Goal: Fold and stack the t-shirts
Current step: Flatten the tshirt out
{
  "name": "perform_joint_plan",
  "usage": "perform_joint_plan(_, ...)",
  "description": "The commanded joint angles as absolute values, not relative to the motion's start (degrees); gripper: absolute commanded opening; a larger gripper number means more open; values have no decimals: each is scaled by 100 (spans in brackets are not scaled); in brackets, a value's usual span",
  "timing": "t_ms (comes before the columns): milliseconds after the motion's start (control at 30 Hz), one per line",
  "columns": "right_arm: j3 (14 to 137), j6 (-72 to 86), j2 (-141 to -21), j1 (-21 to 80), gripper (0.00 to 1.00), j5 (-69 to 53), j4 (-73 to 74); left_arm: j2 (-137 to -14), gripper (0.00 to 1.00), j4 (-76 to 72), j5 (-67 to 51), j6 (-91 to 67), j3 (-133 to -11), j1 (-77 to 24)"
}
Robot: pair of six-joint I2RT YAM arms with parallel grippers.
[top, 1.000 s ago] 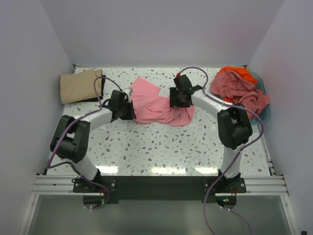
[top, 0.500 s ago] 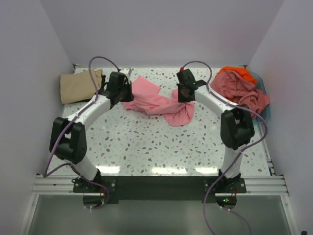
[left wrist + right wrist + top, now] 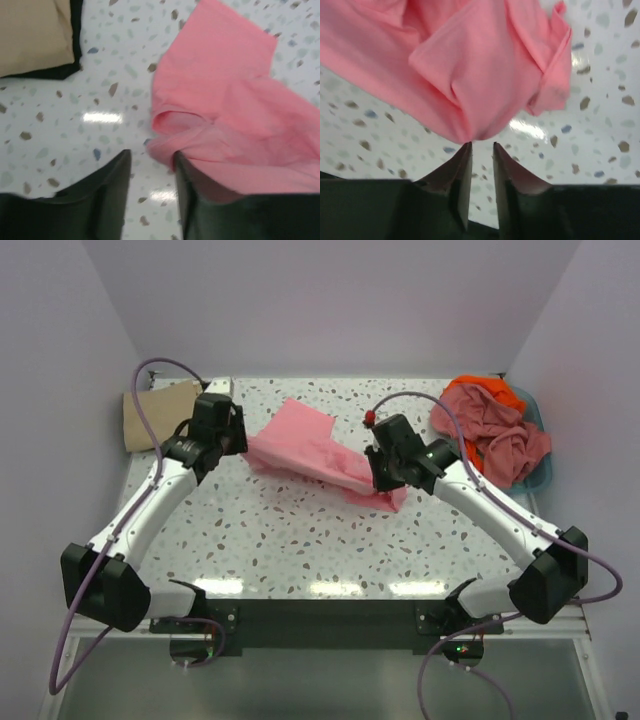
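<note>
A light pink t-shirt [image 3: 305,445] lies crumpled and stretched out across the middle of the table, its near edge in the air. My left gripper [image 3: 232,440] is at its left end, open; in the left wrist view [image 3: 150,167] the shirt's end reaches in between the fingertips and the rest of the gap shows bare table. My right gripper [image 3: 385,478] is at the shirt's right end, jaws slightly apart; in the right wrist view [image 3: 481,146] the fabric [image 3: 470,65] bunches just beyond the tips, with nothing between them. A folded tan shirt [image 3: 155,415] lies at the back left.
A blue basket [image 3: 535,410] at the back right holds a heap of dusty pink shirts [image 3: 490,430] and an orange one [image 3: 490,390]. A dark cloth [image 3: 75,55] shows under the tan shirt [image 3: 30,35]. White walls enclose the table on three sides.
Both grippers held the pink shirt raised and bunched. They have moved apart, the right one nearer and rightward, and the shirt's near edge is now stretched in the air between them, with both jaws open.
</note>
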State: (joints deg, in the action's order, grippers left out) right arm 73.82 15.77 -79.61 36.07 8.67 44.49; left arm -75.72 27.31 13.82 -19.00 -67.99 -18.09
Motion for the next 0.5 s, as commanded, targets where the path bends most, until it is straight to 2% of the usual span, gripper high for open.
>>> perform_joint_plan(0, 6812, 1749, -7735, 3507, 31, 484, 5694, -7418, 62, 4024, 2196, -2670, -6531, -1811)
perform_joint_plan(100, 6627, 1793, -7612, 3516, 55, 562, 5968, -7348, 77, 4052, 2294, -2733, -6434, -1811)
perform_joint_plan(167, 6627, 1810, -7602, 3516, 62, 641, 5802, -7531, 81, 3816, 2146, -2655, -6521, -1811)
perform_joint_plan(400, 6838, 2293, -8216, 3419, 64, 520, 4695, -8849, 82, 2655, 880, -2198, -7626, -2004)
perform_joint_plan(467, 6864, 2460, -8384, 3375, 63, 422, 4257, -9418, 79, 2663, 538, -2162, -7900, -2135)
